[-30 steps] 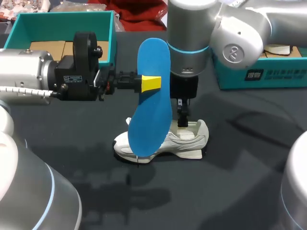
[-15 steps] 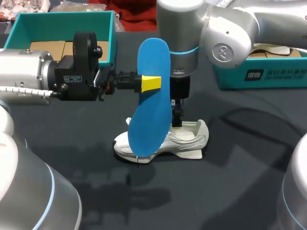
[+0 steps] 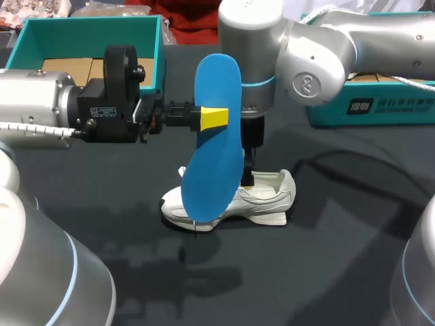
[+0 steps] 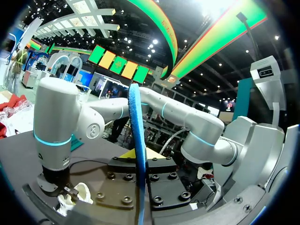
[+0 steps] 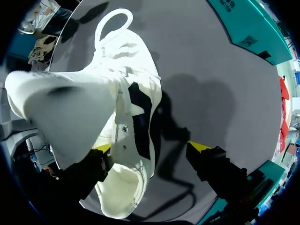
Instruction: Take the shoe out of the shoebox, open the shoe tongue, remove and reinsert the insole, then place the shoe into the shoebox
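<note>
Looking down from the head view, we see our left gripper [image 3: 215, 117] pinching the blue insole [image 3: 216, 146] at its middle, one yellow tip flat on the near face. It holds the insole upright and clear of the table [image 3: 340, 258], presumably so the toe end can later be steered down into the shoe. The white sneaker [image 3: 234, 201] stands on the dark cloth under the insole's lower end, partly hidden behind it. Our right gripper [image 3: 250, 173] hangs straight down at the sneaker's opening, probably to keep the shoe steady or its mouth wide. Its fingers are too hidden here to judge. The open teal shoebox [image 3: 155, 61] waits at the far left, well apart from the shoe.

From the left wrist view, the insole [image 4: 137, 140] runs edge-on between our left gripper's [image 4: 139, 161] closed fingers and out ahead of them. Beyond it the right arm [image 4: 54, 122] comes down on the sneaker [image 4: 75, 194].

From the right wrist view, our right gripper [image 5: 150, 149] is spread wide. One yellow tip lies at the sneaker's [image 5: 126, 112] opening, by the tongue, the other on bare cloth apart from it. The sneaker's open heel end lies between the fingers, gripped by neither.
</note>
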Tool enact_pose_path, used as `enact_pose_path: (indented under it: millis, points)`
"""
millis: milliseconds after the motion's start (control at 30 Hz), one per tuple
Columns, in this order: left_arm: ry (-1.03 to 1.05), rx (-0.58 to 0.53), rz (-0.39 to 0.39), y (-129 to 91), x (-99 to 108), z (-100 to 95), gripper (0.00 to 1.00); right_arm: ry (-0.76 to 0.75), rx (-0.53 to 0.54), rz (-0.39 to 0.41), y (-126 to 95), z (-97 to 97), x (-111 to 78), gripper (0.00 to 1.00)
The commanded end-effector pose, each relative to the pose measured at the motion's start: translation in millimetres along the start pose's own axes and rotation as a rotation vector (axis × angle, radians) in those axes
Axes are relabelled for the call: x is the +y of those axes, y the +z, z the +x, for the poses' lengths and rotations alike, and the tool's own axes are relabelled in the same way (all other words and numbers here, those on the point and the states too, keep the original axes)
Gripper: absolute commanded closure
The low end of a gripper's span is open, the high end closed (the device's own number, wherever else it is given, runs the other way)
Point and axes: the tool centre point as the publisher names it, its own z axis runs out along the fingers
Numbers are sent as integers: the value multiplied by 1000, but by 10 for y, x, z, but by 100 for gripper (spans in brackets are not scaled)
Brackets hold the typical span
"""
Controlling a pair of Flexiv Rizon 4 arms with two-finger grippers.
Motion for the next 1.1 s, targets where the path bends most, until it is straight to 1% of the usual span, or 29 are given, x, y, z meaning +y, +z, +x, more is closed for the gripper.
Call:
enact_pose_path:
  millis: [33,133,267,333,400,467,500,533,700,900,1000,1100]
  points:
    - [0,2,0,37,-1,-23,100,-4,10,-10,105,-25,-9,11]
    - [0,2,0,37,-1,-23,100,-9,14,-9,123,-23,-6,22]
    - [0,2,0,37,-1,-23,100,-16,21,-8,140,-9,-18,31]
    - [0,2,0,37,-1,-23,100,-20,26,-5,153,5,-21,51]
    - [0,2,0,37,-1,-23,100,-25,34,-5,172,24,-28,60]
    - [0,2,0,37,-1,-23,100,-29,38,-3,180,43,-32,80]
    - [0,2,0,37,-1,-23,100,-31,41,-2,179,50,-34,96]
    - [0,2,0,37,-1,-23,100,-33,45,2,176,60,-35,100]
    - [0,2,0,37,-1,-23,100,-40,68,37,138,94,-13,100]
    - [0,2,0,37,-1,-23,100,-35,94,55,78,125,9,100]
    - [0,2,0,37,-1,-23,100,-9,111,45,22,146,12,100]
    - [0,2,0,37,-1,-23,100,72,123,10,-47,181,1,100]
